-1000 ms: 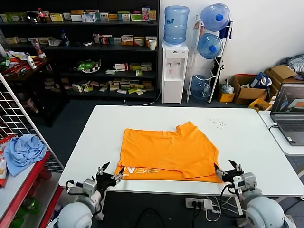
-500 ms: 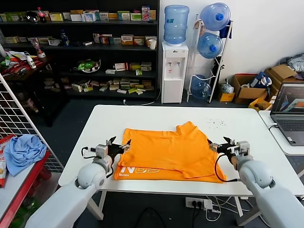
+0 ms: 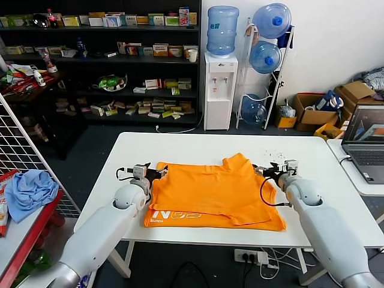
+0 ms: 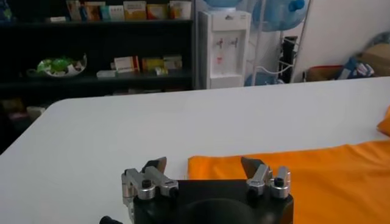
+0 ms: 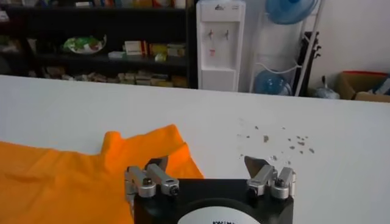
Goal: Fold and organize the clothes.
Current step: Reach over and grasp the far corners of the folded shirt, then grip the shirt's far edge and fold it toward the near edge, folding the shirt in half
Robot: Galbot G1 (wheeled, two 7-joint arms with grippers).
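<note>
- Both arms have reached forward from the table's (image 3: 198, 147) near edge to the shirt's (image 3: 210, 192) far corners since the earlier frame.
- Shirt lies flat, half-folded, lettering nearest the robot.
- Left gripper (image 3: 157, 172), jaws wide, straddles the far left corner, likely to pinch it.
- Right gripper (image 3: 265, 172), jaws wide, sits by the far right corner.

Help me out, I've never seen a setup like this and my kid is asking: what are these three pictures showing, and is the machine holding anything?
It is a two-armed robot folding laundry. The wide picture comes from a camera on its head, looking down at a white table. The other two come from cameras on each wrist, looking past the claws. An orange T-shirt lies partly folded on the table, white lettering showing near the front edge. The left gripper sits at the shirt's far left corner, the right gripper at its far right edge. Both are open and hold nothing. A laptop sits on the neighbouring table.
</note>
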